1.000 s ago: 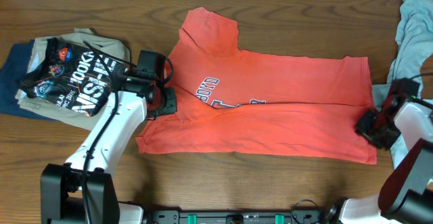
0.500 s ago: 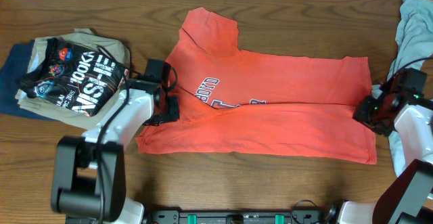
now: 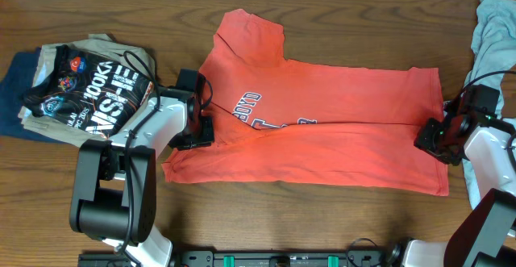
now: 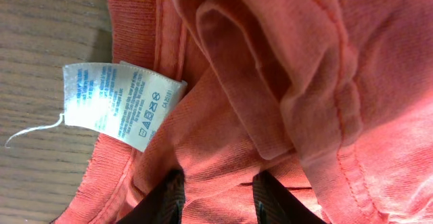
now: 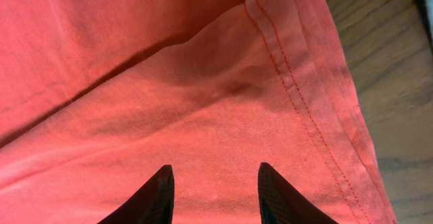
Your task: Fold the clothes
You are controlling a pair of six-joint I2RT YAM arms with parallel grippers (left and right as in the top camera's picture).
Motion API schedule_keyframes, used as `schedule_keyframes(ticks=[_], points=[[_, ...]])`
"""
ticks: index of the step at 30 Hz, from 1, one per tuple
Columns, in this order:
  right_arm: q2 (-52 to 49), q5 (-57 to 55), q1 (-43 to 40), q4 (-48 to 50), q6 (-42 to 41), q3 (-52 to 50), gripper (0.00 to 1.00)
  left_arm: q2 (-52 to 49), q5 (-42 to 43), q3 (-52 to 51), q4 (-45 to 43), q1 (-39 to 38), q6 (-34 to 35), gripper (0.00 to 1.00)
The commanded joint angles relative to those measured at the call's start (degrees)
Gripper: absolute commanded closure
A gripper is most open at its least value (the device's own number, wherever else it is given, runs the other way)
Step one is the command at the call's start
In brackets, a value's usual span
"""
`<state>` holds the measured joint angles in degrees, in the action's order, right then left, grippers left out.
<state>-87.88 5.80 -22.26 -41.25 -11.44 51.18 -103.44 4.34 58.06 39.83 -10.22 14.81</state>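
The clothes [image 3: 339, 130], a red-orange T-shirt with navy-and-white lettering, lie spread across the table with the lower part folded up over the print. My left gripper [image 3: 201, 130] is at the shirt's left end near the collar. In the left wrist view it [image 4: 216, 197] is open, its dark fingers [image 4: 166, 200] pressed into the cloth [image 4: 270, 82] with a ridge of fabric between them, beside a white care label [image 4: 118, 105]. My right gripper [image 3: 431, 138] is at the shirt's right hem. It [image 5: 215, 193] stands open over flat cloth [image 5: 169, 82], holding nothing.
A pile of other garments [image 3: 81, 93], black printed shirt on top of tan and navy ones, lies at the left, close to my left arm. A grey garment [image 3: 492, 41] hangs at the far right edge. Bare wood [image 3: 322, 210] runs along the front.
My left gripper has come down onto the shirt's collar end. My right gripper has moved up and away from me along the shirt's right hem, opening a little.
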Motion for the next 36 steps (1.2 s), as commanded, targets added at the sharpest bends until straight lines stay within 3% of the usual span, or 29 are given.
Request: schedule_keyframes(ticks=[1, 8, 17, 26, 36], points=[[0.11, 0.02, 0.48, 0.11, 0.87, -0.44, 0.62, -6.01, -0.26, -8.22, 2.21, 0.55, 3.23, 0.64], [0.11, 0.00, 0.48, 0.07, 1.29, -0.44, 0.61, -6.01, 8.09, -14.62, 2.36, 0.57, 4.42, 0.64], [0.11, 0.02, 0.48, -0.11, 1.27, -0.44, 0.61, -5.97, 9.84, -14.71, 2.82, 0.55, 4.92, 0.64], [0.11, 0.00, 0.48, -0.09, 1.29, -0.44, 0.61, -5.97, 18.67, -14.71, 2.58, 0.55, 12.63, 0.65], [0.11, -1.29, 0.48, -0.11, 1.25, -0.44, 0.61, -4.72, 18.97, -16.90, 0.04, 0.57, 18.60, 0.66]])
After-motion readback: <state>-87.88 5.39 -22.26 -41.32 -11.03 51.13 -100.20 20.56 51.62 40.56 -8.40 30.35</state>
